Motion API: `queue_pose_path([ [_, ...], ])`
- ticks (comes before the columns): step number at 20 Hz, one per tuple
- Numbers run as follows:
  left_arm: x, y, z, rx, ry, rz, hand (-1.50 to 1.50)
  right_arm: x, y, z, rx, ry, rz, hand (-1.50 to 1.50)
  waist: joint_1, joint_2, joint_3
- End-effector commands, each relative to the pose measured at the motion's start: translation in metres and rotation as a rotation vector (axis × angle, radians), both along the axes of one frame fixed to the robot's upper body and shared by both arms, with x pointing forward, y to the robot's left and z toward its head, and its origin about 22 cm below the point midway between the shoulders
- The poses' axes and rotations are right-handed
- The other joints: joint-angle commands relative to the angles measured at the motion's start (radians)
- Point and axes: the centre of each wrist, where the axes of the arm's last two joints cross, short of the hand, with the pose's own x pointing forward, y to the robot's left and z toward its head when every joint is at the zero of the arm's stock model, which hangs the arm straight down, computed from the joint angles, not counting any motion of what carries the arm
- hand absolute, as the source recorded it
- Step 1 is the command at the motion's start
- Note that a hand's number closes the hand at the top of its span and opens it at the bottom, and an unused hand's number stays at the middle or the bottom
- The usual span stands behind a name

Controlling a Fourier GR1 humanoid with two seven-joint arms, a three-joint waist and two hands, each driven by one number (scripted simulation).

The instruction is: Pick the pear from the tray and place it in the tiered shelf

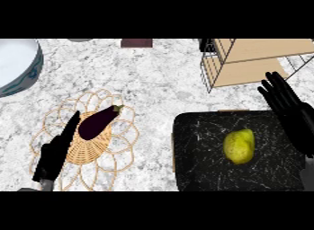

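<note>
Far-left counter (159, 76) corner: white bowl (13, 67). Left of centre, an eggplant (97, 122) lies on a wicker basket (123, 148), with the open left hand (56, 150) at its rim. Far-right corner: tiered shelf (252, 63). The pear (239, 146) lies centred on the tray (199, 152), left of the straight-fingered right hand (295, 117), not touching.

We see a worktop (159, 76) of speckled grey-and-white stone, smooth like polished granite. The tray (199, 134) looks like black marble with thin white veins. The pear (239, 146) has dull, faintly mottled yellow-green skin. The aubergine (98, 122) is smooth dark purple (with only a slight sheen). The basket (129, 134) is pale woven wicker. The tiered shelf (252, 67) pairs thin dark metal wire with light matt wood. The bowl (13, 63) looks like glazed white ceramic. The left hand (56, 150) and right hand (292, 112) are matt black.
</note>
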Motion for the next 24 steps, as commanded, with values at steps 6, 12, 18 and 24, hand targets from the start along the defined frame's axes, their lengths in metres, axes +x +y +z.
queue_pose_path([
  [6,-0.028,0.042,-0.007,-0.122,0.141,0.308,0.00,-0.062,-0.098,0.022,-0.248,-0.278,-0.864,1.50,-0.192,-0.046,-0.012],
  [12,-0.027,0.033,0.004,-0.226,0.211,0.300,0.00,-0.152,-0.075,-0.068,-0.231,0.052,-1.266,-1.50,-0.133,-0.017,-0.007],
  [18,-0.004,0.037,0.019,-0.226,0.227,0.253,0.00,-0.215,-0.015,-0.044,-0.300,-0.048,-1.104,-1.50,-0.069,-0.010,-0.008],
  [24,0.001,0.020,0.006,-0.246,0.224,0.219,0.00,-0.236,0.037,-0.003,-0.315,-0.003,-0.982,-1.50,-0.032,0.001,-0.011],
])
